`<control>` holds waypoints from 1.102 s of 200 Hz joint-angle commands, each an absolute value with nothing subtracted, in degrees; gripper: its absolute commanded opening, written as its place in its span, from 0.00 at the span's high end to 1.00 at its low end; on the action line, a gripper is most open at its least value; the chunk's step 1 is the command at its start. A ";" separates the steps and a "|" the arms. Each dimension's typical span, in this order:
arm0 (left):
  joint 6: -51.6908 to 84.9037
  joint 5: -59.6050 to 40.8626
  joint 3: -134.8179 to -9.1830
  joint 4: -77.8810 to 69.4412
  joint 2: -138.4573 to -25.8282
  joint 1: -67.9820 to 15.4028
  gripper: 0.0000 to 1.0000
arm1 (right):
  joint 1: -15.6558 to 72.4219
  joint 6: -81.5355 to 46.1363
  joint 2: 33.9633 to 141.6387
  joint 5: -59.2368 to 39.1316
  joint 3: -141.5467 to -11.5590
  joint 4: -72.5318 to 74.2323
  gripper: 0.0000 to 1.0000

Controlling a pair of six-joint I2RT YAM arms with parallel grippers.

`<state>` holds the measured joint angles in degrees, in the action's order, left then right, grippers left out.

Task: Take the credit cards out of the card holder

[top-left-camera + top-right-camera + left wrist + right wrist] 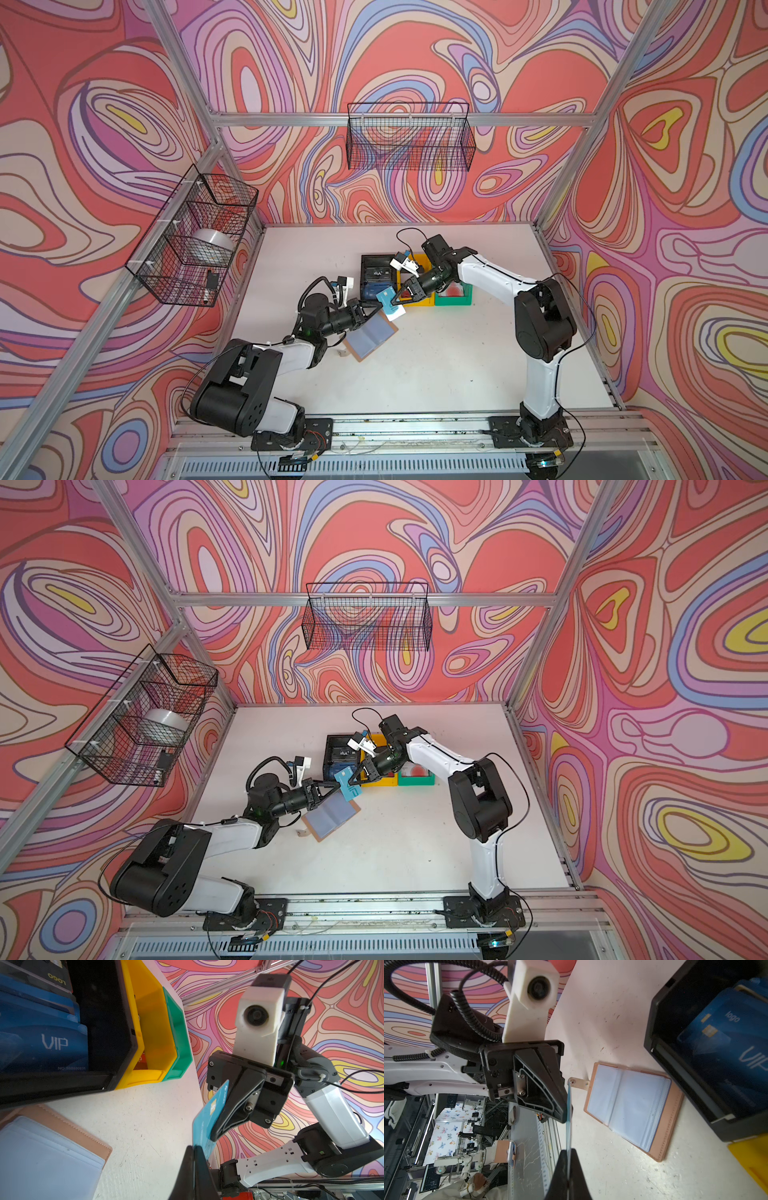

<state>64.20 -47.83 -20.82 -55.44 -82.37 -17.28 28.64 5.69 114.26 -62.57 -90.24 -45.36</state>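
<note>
Pinching seemingly one teal card (204,1126) jointly.

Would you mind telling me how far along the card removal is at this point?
Done: blue VIP cards lie in the black bin, and the open card holder shows only empty-looking sleeves. In hand: a teal card, clamped by both left gripper and right gripper. Left: likely binning it.

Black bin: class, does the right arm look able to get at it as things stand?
Probably yes: the open-topped bin sits just beside the right claw, nothing between. But the left claw also grips its card and must release first.
</note>
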 commanded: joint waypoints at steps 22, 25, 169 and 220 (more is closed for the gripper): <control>59.45 -46.91 -21.93 -44.82 -79.25 -17.56 0.87 | 29.05 15.04 115.32 -60.27 -94.83 -56.18 1.00; 58.99 -46.74 -22.09 -43.91 -78.81 -17.51 0.87 | 29.05 15.09 115.31 -59.94 -94.87 -56.23 1.00; 46.75 -38.08 -26.59 -14.22 -64.96 -17.56 0.85 | 25.52 -48.53 83.53 -10.78 -63.99 -10.60 1.00; 47.01 -37.79 -26.61 -13.89 -64.64 -17.49 0.85 | 25.49 -69.79 80.44 3.61 -58.54 -8.94 1.00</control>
<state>47.99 -38.59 -25.58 -15.46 -65.41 -17.28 25.52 -55.59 81.91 -7.20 -60.16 -11.51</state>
